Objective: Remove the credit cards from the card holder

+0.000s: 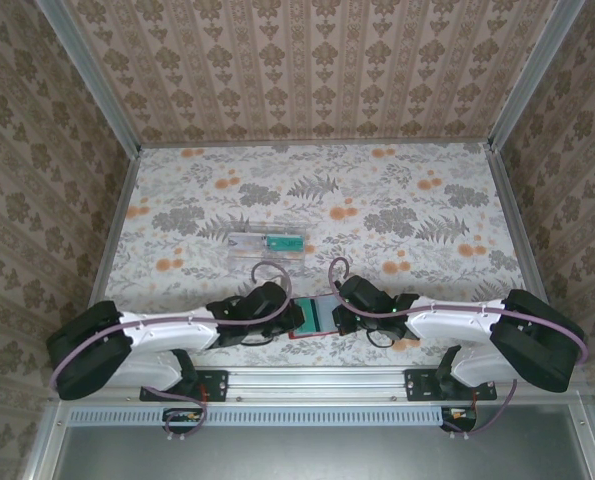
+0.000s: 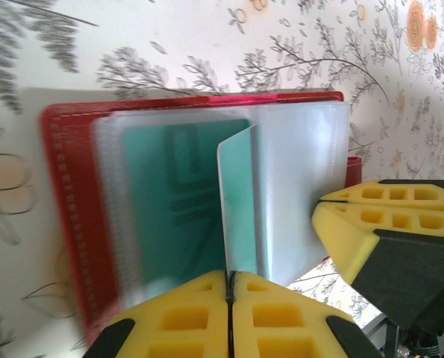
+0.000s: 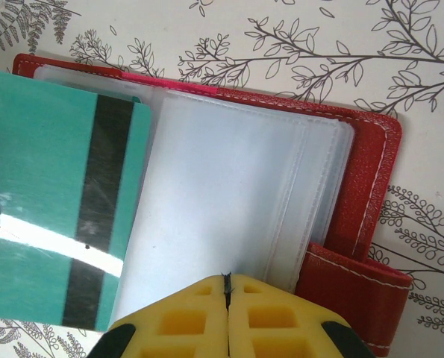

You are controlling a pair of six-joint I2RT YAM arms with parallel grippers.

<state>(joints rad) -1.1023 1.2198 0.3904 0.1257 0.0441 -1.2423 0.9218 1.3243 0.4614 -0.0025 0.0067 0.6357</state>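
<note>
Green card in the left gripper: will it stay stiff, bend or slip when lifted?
Probably stiff: the green card, held by one edge in the left gripper, stands straight without sagging. Its glossy face shows glare, so it may slip. It looks thin, likely light.

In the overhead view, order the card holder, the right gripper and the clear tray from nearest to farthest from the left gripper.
From the left gripper:
1. card holder, directly against it, on its right.
2. right gripper, across the holder, further right.
3. clear tray, well beyond both, toward the far side.
</note>
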